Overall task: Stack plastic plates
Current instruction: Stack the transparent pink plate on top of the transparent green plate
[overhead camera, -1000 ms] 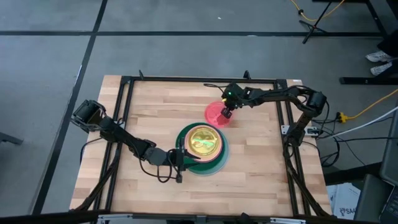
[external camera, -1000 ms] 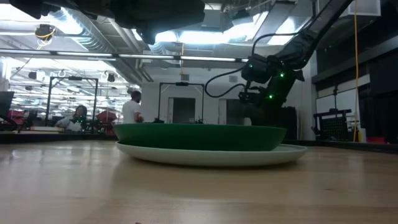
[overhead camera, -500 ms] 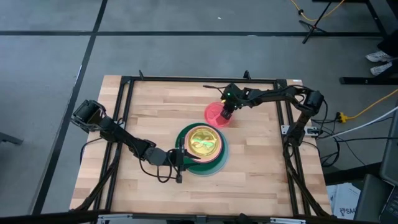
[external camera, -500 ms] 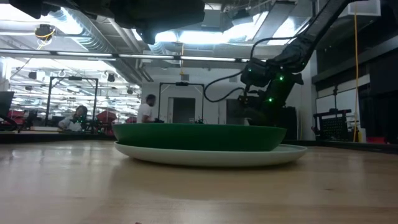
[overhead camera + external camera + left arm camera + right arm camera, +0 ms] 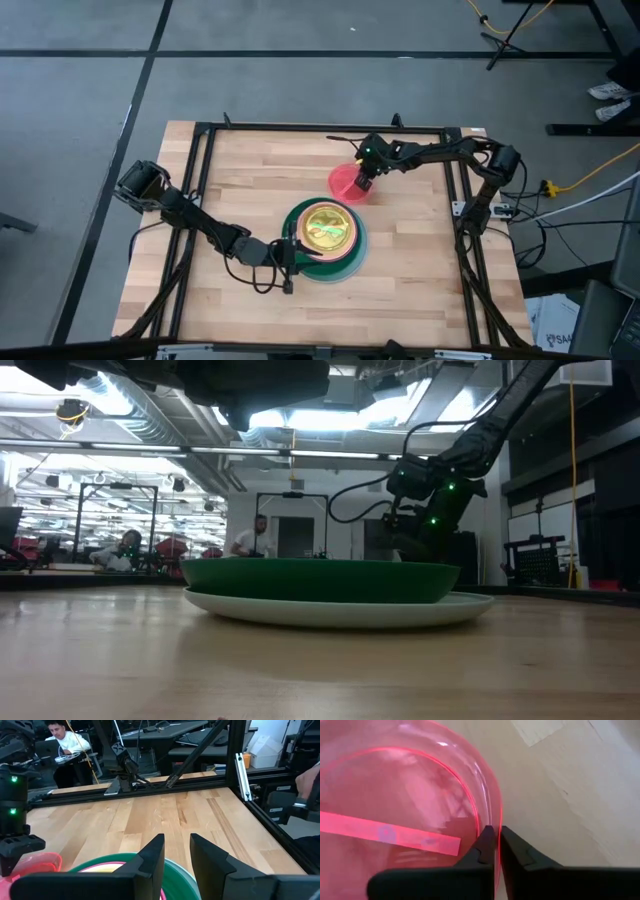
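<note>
High view first: we see the stack [image 5: 326, 238] sitting just below the middle of the wooden tabletop [image 5: 250, 170], a pale blue plate [image 5: 350, 270] at the bottom, a dark green plate [image 5: 296, 222] on it, a sliver of magenta, and a glossy yellow-orange small plate [image 5: 324, 226] on top. At about one o'clock from the stack, near but apart from it, is the small pink plate [image 5: 344, 182], translucent and bright at its rim.

From the low view we get the dark green plate [image 5: 320, 579] as a shallow bowl shape nested in the pale plate [image 5: 340, 610], both flat on the tabletop [image 5: 300, 670].

Now the arms. The right arm reaches in from the three o'clock side, elbow bent, and its right gripper [image 5: 365, 183] sits over the three o'clock edge of the pink plate. In the right wrist view the right gripper [image 5: 494, 851] has its fingers nearly together, pinching the thin rim of the pink plate [image 5: 395, 815].

The left arm stretches high over the tabletop from nine o'clock, and the left gripper [image 5: 291, 254] hovers above the stack's eight o'clock edge. In the left wrist view the left gripper [image 5: 175, 851] has its fingers apart with nothing between them, above the green plate's rim [image 5: 182, 875].
</note>
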`<state>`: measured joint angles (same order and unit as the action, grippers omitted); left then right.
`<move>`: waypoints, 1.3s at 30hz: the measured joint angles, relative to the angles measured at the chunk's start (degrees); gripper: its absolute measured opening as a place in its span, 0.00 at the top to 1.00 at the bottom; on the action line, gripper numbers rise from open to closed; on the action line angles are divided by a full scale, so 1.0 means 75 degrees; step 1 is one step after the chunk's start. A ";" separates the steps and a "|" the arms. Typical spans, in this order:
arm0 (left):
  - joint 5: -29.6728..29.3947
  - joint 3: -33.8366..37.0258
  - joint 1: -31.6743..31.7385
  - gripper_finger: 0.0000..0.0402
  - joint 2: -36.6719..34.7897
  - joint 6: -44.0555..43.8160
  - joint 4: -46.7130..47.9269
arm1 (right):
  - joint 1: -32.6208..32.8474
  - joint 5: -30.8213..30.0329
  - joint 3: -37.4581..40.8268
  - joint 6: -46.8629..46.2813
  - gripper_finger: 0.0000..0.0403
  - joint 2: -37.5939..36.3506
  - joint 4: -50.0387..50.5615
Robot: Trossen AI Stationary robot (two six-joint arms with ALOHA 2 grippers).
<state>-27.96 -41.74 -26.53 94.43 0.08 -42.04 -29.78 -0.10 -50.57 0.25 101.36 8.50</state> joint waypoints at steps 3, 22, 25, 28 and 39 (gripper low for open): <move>-0.0001 0.0000 0.0000 0.79 0.0000 0.0001 0.0000 | -0.0081 -0.0191 0.0000 0.0002 0.98 0.0000 0.0000; -0.0004 0.0000 -0.0001 0.79 0.0000 0.0006 0.0003 | -0.0697 -0.0044 0.0020 0.0067 1.00 -0.0840 0.0300; -0.0004 0.0000 -0.0002 0.79 0.0000 0.0006 0.0002 | -0.0697 -0.0044 0.0020 0.0100 1.00 -0.1094 0.0350; -0.0005 0.0000 -0.0002 0.79 0.0000 0.0006 0.0003 | -0.0693 -0.0042 0.0020 0.0166 1.00 -0.1354 0.0329; -0.0007 0.0000 -0.0001 0.78 0.0000 0.0009 0.0000 | -0.0685 0.0197 0.0020 0.0165 1.00 -0.2106 0.0550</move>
<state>-28.01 -41.74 -26.54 94.43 0.14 -42.04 -34.92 1.38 -50.41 1.49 85.56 12.62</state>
